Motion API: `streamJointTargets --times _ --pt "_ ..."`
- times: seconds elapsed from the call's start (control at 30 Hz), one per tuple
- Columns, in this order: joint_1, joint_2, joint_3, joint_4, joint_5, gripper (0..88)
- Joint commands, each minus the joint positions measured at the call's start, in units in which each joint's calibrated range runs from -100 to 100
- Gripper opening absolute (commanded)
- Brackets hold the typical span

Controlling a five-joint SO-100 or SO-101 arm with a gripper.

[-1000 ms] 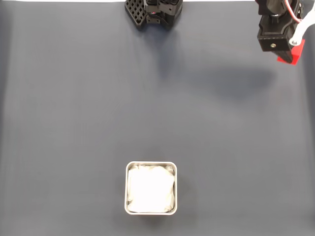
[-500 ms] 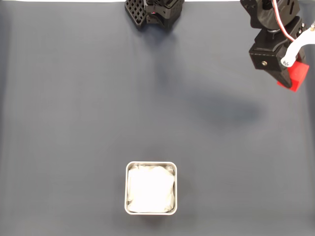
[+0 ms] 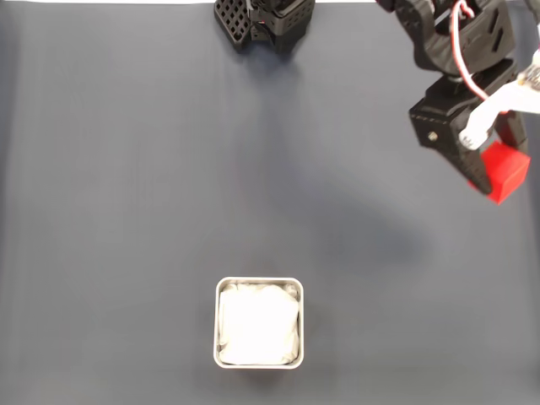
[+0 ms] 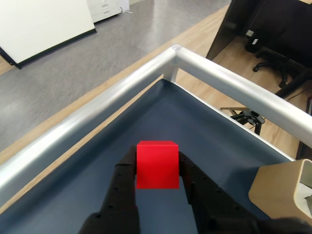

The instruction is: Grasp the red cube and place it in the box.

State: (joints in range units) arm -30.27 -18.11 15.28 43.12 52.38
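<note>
The red cube hangs above the dark mat at the right edge of the fixed view, with my gripper shut on it. In the wrist view the red cube sits squeezed between the two black fingers of the gripper, lifted clear of the surface. The box, square with a pale metal rim and white lining, rests near the bottom middle of the fixed view, far down and left of the gripper.
The arm's black base stands at the top middle of the fixed view. A metal rail frames the mat's corner in the wrist view, with floor and a chair beyond it. The box, tan from the side, sits at the right.
The gripper has carried the red cube downward in the fixed view, from the top right corner toward mid-height, and looks larger, as if raised. The box has stayed put.
</note>
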Motion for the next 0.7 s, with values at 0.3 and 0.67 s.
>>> streamJointTargets --times 0.3,0.67 --pt "9.0 3.1 -8.3 0.2 -0.1 3.7" --pt "16.3 7.3 -13.4 -0.3 0.0 3.6"
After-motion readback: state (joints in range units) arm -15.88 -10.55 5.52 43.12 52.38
